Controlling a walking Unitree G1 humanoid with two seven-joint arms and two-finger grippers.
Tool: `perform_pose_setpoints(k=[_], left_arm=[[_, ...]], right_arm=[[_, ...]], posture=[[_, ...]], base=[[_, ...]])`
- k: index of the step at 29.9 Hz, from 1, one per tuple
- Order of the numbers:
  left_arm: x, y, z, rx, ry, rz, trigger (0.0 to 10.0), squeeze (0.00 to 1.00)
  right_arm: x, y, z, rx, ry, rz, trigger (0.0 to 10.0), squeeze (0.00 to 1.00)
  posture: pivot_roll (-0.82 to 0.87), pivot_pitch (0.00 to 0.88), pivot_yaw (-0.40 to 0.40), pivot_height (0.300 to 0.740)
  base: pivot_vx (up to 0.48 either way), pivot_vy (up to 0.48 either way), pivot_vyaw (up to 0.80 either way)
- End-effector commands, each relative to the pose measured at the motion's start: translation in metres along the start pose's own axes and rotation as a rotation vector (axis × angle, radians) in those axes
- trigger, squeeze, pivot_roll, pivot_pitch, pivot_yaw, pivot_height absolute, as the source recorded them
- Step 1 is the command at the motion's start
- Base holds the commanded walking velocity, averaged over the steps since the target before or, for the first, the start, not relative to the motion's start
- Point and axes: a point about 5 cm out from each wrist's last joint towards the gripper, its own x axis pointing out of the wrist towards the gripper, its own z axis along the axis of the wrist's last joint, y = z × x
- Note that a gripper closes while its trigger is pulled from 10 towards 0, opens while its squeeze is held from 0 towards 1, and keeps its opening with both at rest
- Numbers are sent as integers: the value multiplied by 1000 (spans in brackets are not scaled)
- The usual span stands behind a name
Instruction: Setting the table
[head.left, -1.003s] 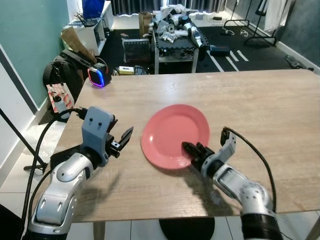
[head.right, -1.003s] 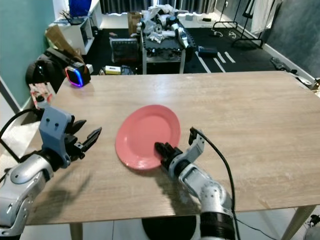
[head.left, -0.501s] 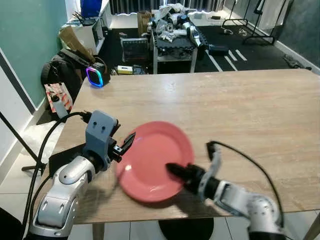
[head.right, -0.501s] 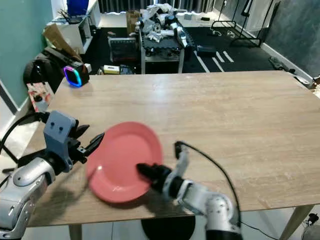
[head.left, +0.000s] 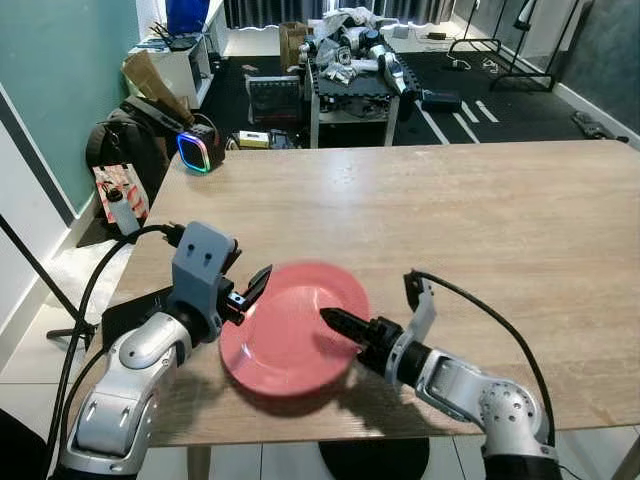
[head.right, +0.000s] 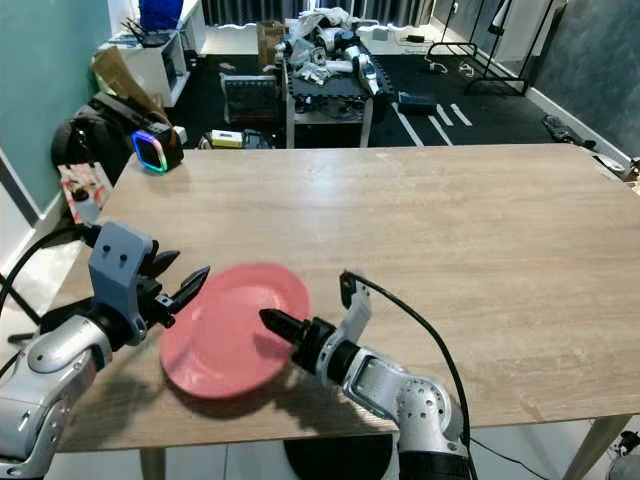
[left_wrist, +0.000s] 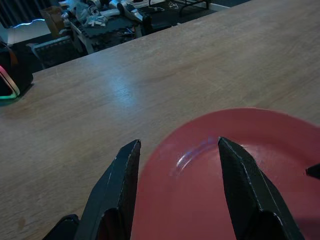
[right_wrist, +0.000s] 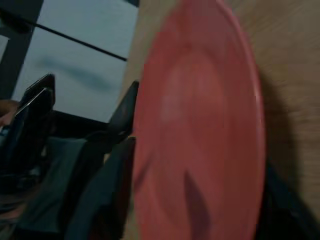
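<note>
The right gripper (head.left: 340, 323) is clamping the pink plate (head.left: 290, 343) at its 3 o'clock rim, offering it toward the wide-open left gripper (head.left: 255, 285) waiting at 9 o'clock.

The red plate (right_wrist: 200, 130) was motion-blurred in the right wrist view, its lower rim cut off by the frame. The right gripper (head.left: 335, 321) hid part of the plate's surface; its finger spacing could not be told.

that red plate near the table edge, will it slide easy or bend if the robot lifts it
The plate probably slides easily: its surface looks smooth and glossy on the bare wooden table. It likely stays stiff, since its round rim shows no sag. Held by the right gripper at one side only, it could tilt.
</note>
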Motion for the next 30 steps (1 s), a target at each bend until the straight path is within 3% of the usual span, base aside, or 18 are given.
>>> perform_pose_setpoints(k=[1, 2, 3, 4, 13, 14, 18, 21, 25, 28, 30], left_arm=[[0, -1, -3, -1, 19, -3, 10000, 0], [0, -1, -3, -2, 18, -3, 10000, 0], [0, -1, -3, -3, 18, -3, 10000, 0], [0, -1, -3, -4, 18, -3, 10000, 0], [1, -2, -2, -7, 16, -1, 10000, 0], [1, -1, -2, -6, 15, 2, 10000, 0], [1, -1, -2, -5, 14, 7, 10000, 0], [2, 0, -3, 1, 17, 14, 10000, 0], [7, 2, -8, 11, 43, 46, 10000, 0], [23, 7, -32, 14, 146, 98, 10000, 0], [26, 7, -38, 22, 172, 101, 10000, 0]], right_arm=[[0, 2, 7, -46, -22, -9, 10000, 1000], [-1, 1, 9, -59, -28, -13, 10000, 1000], [-2, 0, 11, -71, -38, -19, 10000, 800], [-3, -1, 15, -91, -48, -26, 10000, 0], [-15, -9, 50, -233, -164, -85, 10000, 0], [-20, -10, 64, -291, -228, -105, 10000, 0], [-25, -7, 78, -322, -311, -106, 10000, 0], [-30, 7, 89, -349, -425, -47, 10000, 0], [-29, 18, 87, -372, -468, 0, 10000, 0], [-27, 31, 84, -339, -541, 87, 10000, 0], [-27, 34, 84, -321, -556, 110, 10000, 0]], posture=[[24, 0, 67, 740], [24, 0, 67, 740], [21, 0, 67, 740], [21, 0, 67, 740], [18, 0, 67, 740], [19, 0, 68, 740], [20, 0, 69, 740], [17, 0, 76, 740], [18, 0, 77, 740], [14, 0, 79, 740], [14, 0, 79, 740]], base=[[0, 0, 0], [0, 0, 0], [0, 0, 0], [0, 0, 0], [0, 0, 0], [0, 0, 0], [0, 0, 0], [0, 0, 0], [0, 0, 0], [0, 0, 0], [0, 0, 0]])
